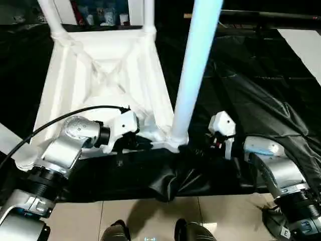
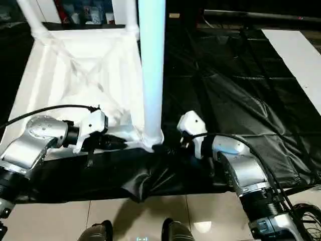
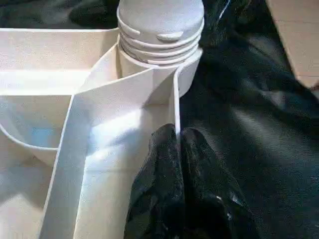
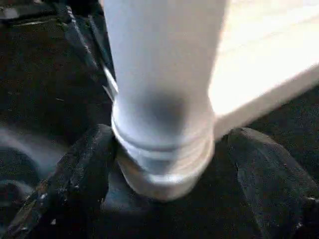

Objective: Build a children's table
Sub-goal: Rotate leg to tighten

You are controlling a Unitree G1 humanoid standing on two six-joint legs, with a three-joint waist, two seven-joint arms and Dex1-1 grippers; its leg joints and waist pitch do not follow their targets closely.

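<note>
From the head camera I've got the children's table top (image 1: 100, 75) lying upside down on the black sheet (image 1: 261, 100), ribbed underside up, with two legs already standing in the far corner sockets and a third leg (image 1: 193, 70) upright in the near corner socket (image 1: 173, 140) right in front of me. My left tool (image 1: 131, 139) is at the near rim just left of that socket; my right tool (image 1: 203, 149) sits low on the other side of the leg's base. In the right eye it reads the same: the leg rises straight between both wrists. Left wrist camera now: the left tool's fingers (image 3: 174, 189) are closed on the thin rim wall of the table top, one on each side, just short of the socket and the ridged collar of the leg. Right wrist camera: the right tool (image 4: 164, 164) stands wide apart, one finger (image 4: 75, 174) at the collar on one side, the other clear of it, nothing gripped. My read is that this leg is being seated, so I'd keep the top pinned with the left and check that the collar sits flush all round before I let go, since a tilted leg could bind or pop out.
</note>
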